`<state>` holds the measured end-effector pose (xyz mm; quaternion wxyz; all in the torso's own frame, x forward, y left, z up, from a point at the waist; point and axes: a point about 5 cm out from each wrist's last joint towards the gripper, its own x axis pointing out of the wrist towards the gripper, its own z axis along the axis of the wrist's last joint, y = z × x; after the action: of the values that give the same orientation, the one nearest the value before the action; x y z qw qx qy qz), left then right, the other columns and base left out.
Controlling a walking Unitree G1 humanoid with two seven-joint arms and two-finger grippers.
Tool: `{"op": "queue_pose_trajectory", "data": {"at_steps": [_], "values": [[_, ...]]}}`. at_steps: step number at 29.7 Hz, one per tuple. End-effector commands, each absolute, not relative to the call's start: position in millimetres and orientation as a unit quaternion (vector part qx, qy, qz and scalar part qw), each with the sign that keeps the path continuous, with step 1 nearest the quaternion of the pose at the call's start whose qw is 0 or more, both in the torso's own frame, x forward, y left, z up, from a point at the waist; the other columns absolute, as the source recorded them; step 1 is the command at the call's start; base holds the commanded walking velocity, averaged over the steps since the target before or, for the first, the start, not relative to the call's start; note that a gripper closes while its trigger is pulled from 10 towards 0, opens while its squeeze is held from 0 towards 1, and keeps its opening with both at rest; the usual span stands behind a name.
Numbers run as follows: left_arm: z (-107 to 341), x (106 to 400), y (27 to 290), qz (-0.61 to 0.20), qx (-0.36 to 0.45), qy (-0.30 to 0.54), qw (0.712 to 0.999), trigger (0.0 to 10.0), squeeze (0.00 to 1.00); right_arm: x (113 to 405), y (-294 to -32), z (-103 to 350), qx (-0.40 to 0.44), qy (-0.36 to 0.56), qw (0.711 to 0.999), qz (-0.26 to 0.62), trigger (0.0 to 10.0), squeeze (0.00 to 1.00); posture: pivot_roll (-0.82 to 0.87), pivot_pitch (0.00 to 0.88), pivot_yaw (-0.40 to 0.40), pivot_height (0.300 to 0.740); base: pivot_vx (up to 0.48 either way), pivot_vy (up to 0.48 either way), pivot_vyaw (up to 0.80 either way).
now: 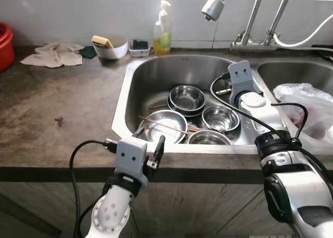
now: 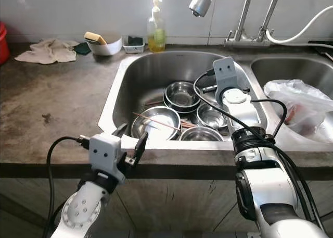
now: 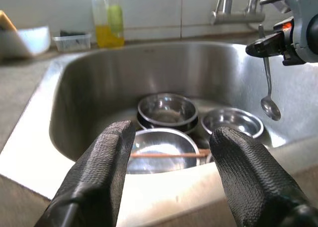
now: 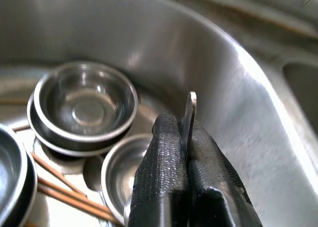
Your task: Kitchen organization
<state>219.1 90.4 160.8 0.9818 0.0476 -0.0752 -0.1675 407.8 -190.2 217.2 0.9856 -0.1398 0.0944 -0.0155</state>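
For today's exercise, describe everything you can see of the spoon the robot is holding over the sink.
The spoon looks like thin, shiny metal, with a slim handle and a small oval bowl. It hangs roughly upright, bowl downward, above the steel bowls in the left sink basin, touching none of them. The right gripper is shut on its handle, whose flat end pokes out between the two black fingers. Nothing else touches it.

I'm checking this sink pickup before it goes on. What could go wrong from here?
1. The right gripper pinches the spoon only near its handle end, so the spoon hangs free over the bowls and could swing or slip and drop among them.
2. The chopsticks lie loose across a bowl; a dropped spoon might knock them.
3. The left gripper waits open at the sink rim; reaching in could crowd the right arm.
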Motion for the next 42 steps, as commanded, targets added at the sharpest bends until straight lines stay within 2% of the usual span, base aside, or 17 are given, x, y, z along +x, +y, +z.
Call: {"op": "queue_pose_trajectory", "data": {"at_steps": [1,2,3,4,5,15,16,17,18,22,23,25,26,34,38,42], "values": [[164.8,214.6,88.2,-0.173,0.051,-0.079,0.98,10.0,0.0,409.3,-193.9,219.6,-0.152,0.093,0.984,-0.022,10.0,0.0,0.2,0.174,-0.052,0.74,0.0,0.0,0.0],[164.4,213.8,88.0,-0.174,0.051,-0.078,0.98,10.0,0.0,408.9,-195.0,216.9,-0.151,0.098,0.983,-0.023,10.0,0.0,0.2,0.174,-0.051,0.74,0.0,0.0,0.0],[164.2,212.8,88.0,-0.175,0.051,-0.076,0.98,10.0,0.0,409.1,-196.2,214.2,-0.153,0.102,0.983,-0.025,10.0,0.6,0.2,0.174,-0.05,0.74,0.0,0.0,0.0],[164.3,213.0,88.0,-0.175,0.05,-0.076,0.98,10.0,0.0,409.1,-196.4,213.5,-0.151,0.102,0.983,-0.025,10.0,0.6,0.2,0.174,-0.05,0.74,0.0,0.0,0.0],[164.3,213.1,88.2,-0.175,0.05,-0.075,0.98,10.0,0.0,409.5,-196.5,213.0,-0.152,0.102,0.983,-0.024,10.0,1.0,0.2,0.171,-0.047,0.74,0.0,0.0,0.0],[163.5,216.7,87.3,-0.177,0.051,-0.074,0.98,10.0,0.0,410.9,-198.0,222.5,-0.143,0.076,0.986,-0.032,10.0,1.0,0.18,0.156,-0.045,0.74,0.0,0.0,0.0],[163.4,218.4,87.0,-0.176,0.051,-0.075,0.98,10.0,0.0,410.8,-197.4,227.4,-0.142,0.061,0.987,-0.034,10.0,0.86,0.18,0.15,-0.047,0.74,0.0,0.0,0.0],[163.5,219.1,86.9,-0.175,0.051,-0.076,0.98,10.0,0.0,410.4,-197.2,230.0,-0.142,0.053,0.988,-0.036,10.0,0.22,0.18,0.15,-0.047,0.74,0.0,0.0,0.0],[163.6,220.2,86.8,-0.175,0.051,-0.077,0.98,10.0,0.0,409.4,-196.3,234.5,-0.14,0.036,0.989,-0.039,10.0,0.0,0.18,0.143,-0.047,0.74,0.0,0.0,0.0],[163.8,223.2,86.9,-0.174,0.052,-0.08,0.98,10.0,0.0,401.3,-188.7,251.5,-0.112,-0.037,0.993,-0.03,10.0,0.0,0.18,0.132,-0.049,0.74,0.0,0.0,0.0],[164.4,225.1,87.9,-0.174,0.055,-0.084,0.98,10.0,0.0,389.9,-181.4,265.6,-0.094,-0.101,0.99,-0.016,10.0,0.0,0.18,0.121,-0.047,0.74,0.0,0.0,0.0],[164.6,226.3,88.4,-0.173,0.056,-0.085,0.98,10.0,0.0,384.2,-178.2,271.1,-0.083,-0.127,0.988,-0.007,10.0,0.0,0.18,0.119,-0.046,0.74,0.0,0.0,0.0],[165.2,227.8,89.6,-0.172,0.057,-0.087,0.98,10.0,0.0,372.1,-174.1,275.9,-0.071,-0.155,0.985,0.006,10.0,0.0,0.17,0.116,-0.044,0.74,0.0,0.0,0.0],[166.8,231.6,92.3,-0.166,0.059,-0.093,0.98,10.0,0.0,338.2,-171.4,268.8,-0.071,-0.19,0.979,0.028,10.0,0.0,0.16,0.102,-0.037,0.74,0.0,0.0,0.0],[166.3,229.3,87.3,-0.177,0.049,-0.094,0.978,10.0,0.0,293.3,-163.3,233.5,-0.038,-0.174,0.983,0.048,10.0,0.0,0.15,0.087,-0.029,0.74,0.0,0.0,0.0],[165.0,226.5,83.8,-0.187,0.048,-0.093,0.977,10.0,0.0,275.6,-154.7,216.1,-0.029,-0.154,0.986,0.062,10.0,0.0,0.14,0.082,-0.024,0.74,0.0,0.0,0.0]]}}
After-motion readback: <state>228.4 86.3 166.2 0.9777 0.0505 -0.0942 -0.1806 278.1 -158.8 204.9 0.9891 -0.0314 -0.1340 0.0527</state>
